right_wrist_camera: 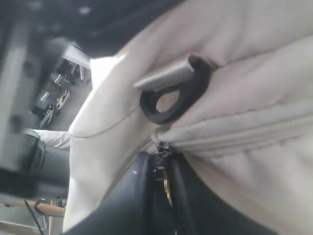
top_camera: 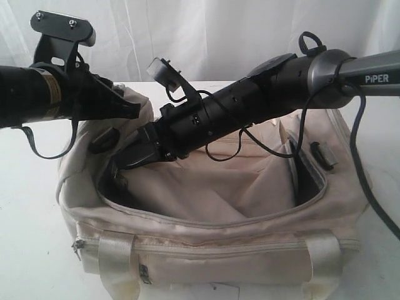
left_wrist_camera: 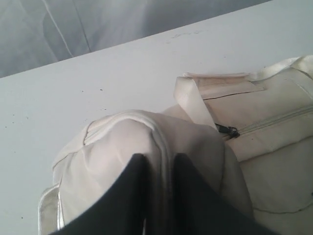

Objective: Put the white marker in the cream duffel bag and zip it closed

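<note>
Two grippers: both are set at the same end of the cream duffel bag (top_camera: 219, 256).
Left gripper (left_wrist_camera: 160, 160): closed narrowly on a piped seam at the bag's end.
Right gripper (right_wrist_camera: 159, 160): pinched shut on the zipper pull (right_wrist_camera: 161, 149) at the corner of the bag's mouth.
White marker: not seen in any view, so its place inside the bag cannot be confirmed.
Zip: judged undone, since the mouth gapes fully.
Room: the bag's near zip edge lies unobstructed, and the right arm is stretched over the mouth.

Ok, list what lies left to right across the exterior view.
Left arm → right gripper at the cream duffel bag's open mouth → black clip → thick black cable down the bag's right end.
</note>
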Action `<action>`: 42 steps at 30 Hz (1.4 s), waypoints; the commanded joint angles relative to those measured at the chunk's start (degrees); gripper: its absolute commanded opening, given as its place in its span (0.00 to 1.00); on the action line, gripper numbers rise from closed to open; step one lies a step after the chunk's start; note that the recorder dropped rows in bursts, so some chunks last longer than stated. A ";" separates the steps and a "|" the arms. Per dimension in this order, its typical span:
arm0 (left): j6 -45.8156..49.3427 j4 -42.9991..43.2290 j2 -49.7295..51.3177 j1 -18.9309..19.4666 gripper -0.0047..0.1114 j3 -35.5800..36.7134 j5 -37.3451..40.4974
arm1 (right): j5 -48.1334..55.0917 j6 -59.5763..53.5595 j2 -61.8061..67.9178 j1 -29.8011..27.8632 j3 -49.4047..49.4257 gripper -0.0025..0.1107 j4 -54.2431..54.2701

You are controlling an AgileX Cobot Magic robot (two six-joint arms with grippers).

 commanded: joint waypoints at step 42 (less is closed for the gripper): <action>-0.64 1.07 6.30 7.43 0.04 -3.39 3.00 | 7.30 2.51 -2.81 2.20 -0.50 0.02 -0.70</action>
